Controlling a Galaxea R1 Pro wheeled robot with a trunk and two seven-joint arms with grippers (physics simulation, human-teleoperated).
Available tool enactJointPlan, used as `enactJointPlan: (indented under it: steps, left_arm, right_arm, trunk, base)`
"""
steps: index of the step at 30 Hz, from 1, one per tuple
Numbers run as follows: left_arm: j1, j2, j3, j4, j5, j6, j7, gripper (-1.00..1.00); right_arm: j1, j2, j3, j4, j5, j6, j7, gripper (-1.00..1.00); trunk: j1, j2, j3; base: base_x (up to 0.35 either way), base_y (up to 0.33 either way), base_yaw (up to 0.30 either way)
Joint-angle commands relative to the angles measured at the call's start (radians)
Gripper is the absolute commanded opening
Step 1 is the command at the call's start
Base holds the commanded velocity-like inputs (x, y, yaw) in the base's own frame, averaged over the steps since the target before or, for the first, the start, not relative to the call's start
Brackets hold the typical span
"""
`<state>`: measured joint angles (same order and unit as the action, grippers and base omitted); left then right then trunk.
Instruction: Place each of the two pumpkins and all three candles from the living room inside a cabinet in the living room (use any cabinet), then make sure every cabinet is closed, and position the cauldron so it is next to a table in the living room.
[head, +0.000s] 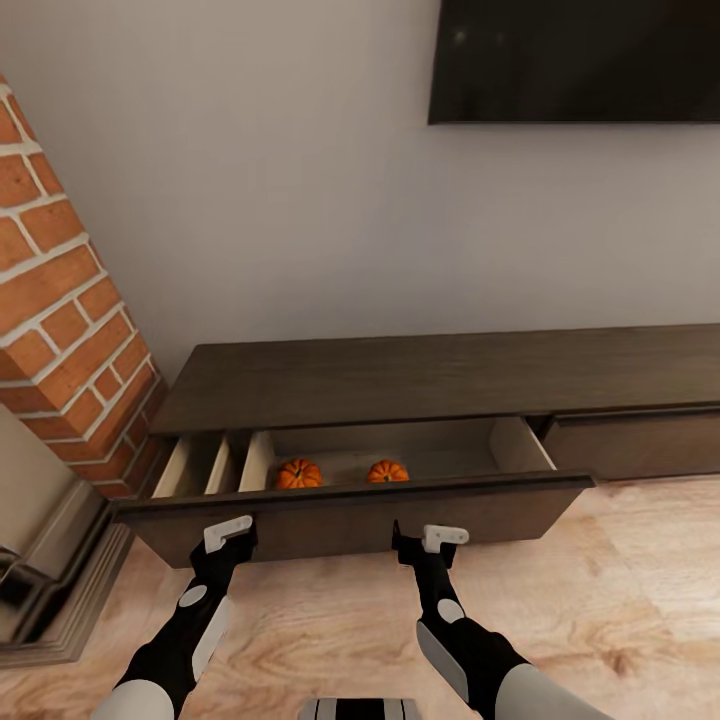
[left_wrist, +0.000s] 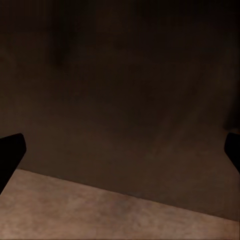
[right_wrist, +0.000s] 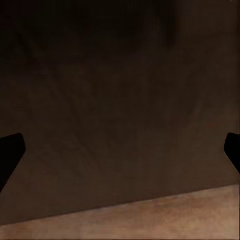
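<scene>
Jaws spread wide on both the left gripper and right gripper, set against the front of the pulled-out cabinet drawer w/ two pumpkins stowed at its front edge; candles, closing, cauldron judged still pending.

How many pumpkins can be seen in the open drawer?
2. One pumpkin lies left of the middle of the drawer, the other pumpkin to its right. The drawer front may hide more things behind it.
</scene>
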<state>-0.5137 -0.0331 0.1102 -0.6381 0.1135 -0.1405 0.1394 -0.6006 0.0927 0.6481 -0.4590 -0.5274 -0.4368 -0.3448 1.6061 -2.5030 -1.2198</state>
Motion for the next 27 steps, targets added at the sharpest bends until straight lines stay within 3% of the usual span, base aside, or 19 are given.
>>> enactJointPlan:
  steps: [1,27]
  left_arm:
    - [0.0,-0.001,0.0,0.0,0.009,-0.004,-0.003,1.0]
    - [0.0,-0.001,0.0,0.0,0.009,-0.003,-0.003,1.0]
  right_arm:
    - [-0.001,-0.001,0.008,0.0,-0.008,-0.005,-0.006,1.0]
    - [-0.001,-0.001,0.008,0.0,-0.008,-0.003,-0.006,1.0]
  trunk:
    - [0.0,0.0,-0.001]
    - [0.0,0.0,-0.001]
  base:
    - [0.219,0.0,0.0]
    - [0.212,0.0,0.0]
